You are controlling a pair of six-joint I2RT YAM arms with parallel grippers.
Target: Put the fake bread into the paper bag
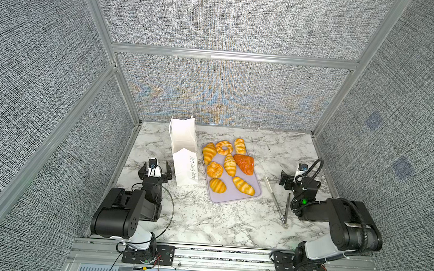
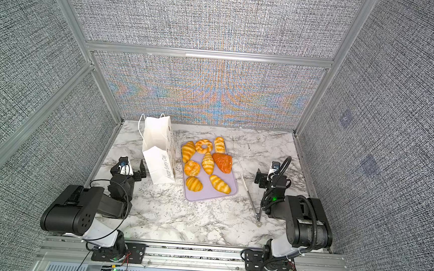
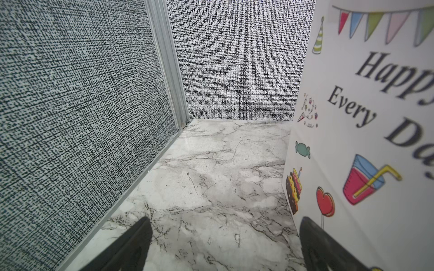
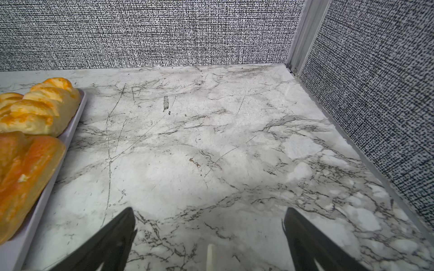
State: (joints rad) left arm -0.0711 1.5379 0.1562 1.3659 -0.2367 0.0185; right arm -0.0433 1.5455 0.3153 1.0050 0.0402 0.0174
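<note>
No pick begun: the fake bread [image 1: 229,165] all sits on the tray [image 1: 232,198] at three o'clock of the paper bag [image 1: 183,149], left end effector [image 1: 156,165] and right end effector [image 1: 283,178] released, so a reach there seems next

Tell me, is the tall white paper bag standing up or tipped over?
Upright: the white paper bag stands on its base on the marble table, mouth open upward in both top views.

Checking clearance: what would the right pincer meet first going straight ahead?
Probably the back wall: ahead of the right pincer lies only bare table; the tray of fake bread sits aside.
</note>
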